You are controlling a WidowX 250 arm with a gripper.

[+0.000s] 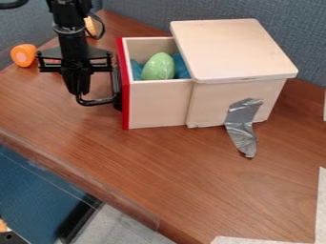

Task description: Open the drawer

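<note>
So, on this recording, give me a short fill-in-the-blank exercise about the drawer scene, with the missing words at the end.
1. The drawer under the wooden lid is not shut but ____.
2. The egg in the drawer is coloured ____.
3. The drawer's front panel is coloured ____.
4. The gripper hangs down at the drawer's black ____.

Missing words, in order: open; green; red; handle.

Bright, even light, front of wooden box [208, 102] slightly shaded, glints on silver tape [241, 125]
</note>
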